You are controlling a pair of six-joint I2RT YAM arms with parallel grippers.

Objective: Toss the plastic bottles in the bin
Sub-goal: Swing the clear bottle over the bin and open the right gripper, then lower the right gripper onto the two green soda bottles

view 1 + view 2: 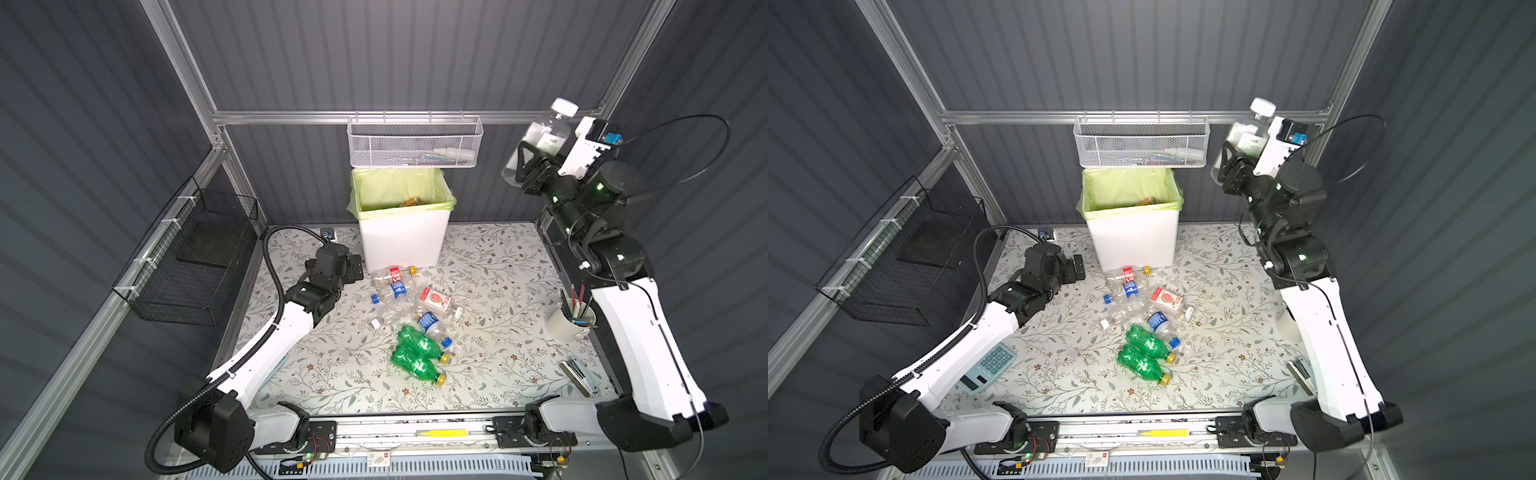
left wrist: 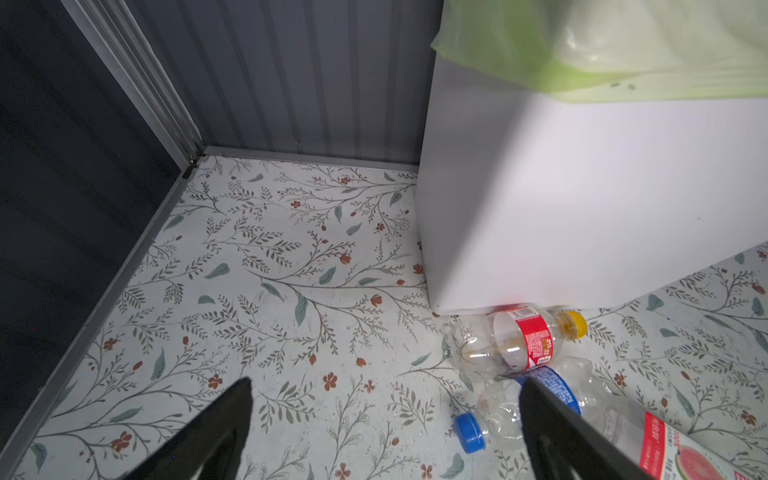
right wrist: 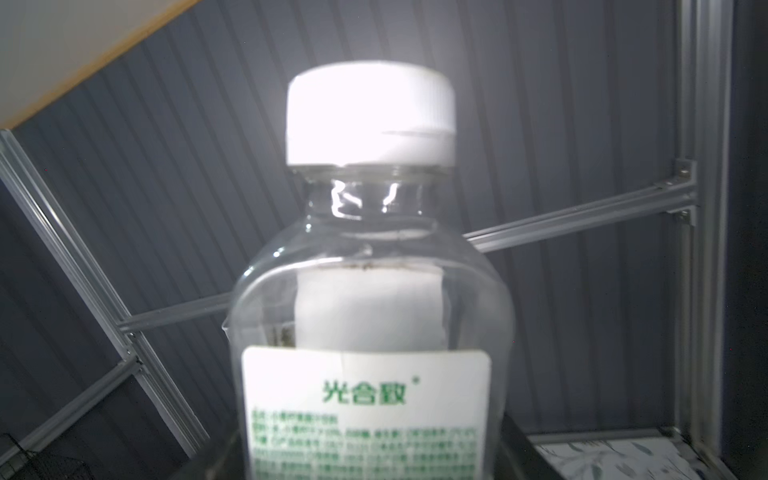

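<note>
My right gripper (image 1: 524, 163) is raised high at the back right, shut on a clear plastic bottle (image 1: 545, 135) with a white cap and a white label (image 3: 365, 399). The bin (image 1: 401, 243) is white with a yellow-green liner and stands at the back middle, to the left of and below that bottle. Several plastic bottles lie in front of the bin: a red-labelled one (image 1: 393, 274), a blue-labelled one (image 1: 395, 291), a watermelon-labelled one (image 1: 437, 301) and two green ones (image 1: 419, 343). My left gripper (image 2: 384, 386) hangs open low beside the bin's left front corner, next to the blue-labelled bottle (image 2: 498, 411).
A white mesh basket (image 1: 415, 143) hangs on the back rail above the bin. A black wire basket (image 1: 195, 257) is fixed to the left wall. A white cup of pens (image 1: 571, 321) stands at the right edge, and a calculator (image 1: 988, 368) lies under my left arm.
</note>
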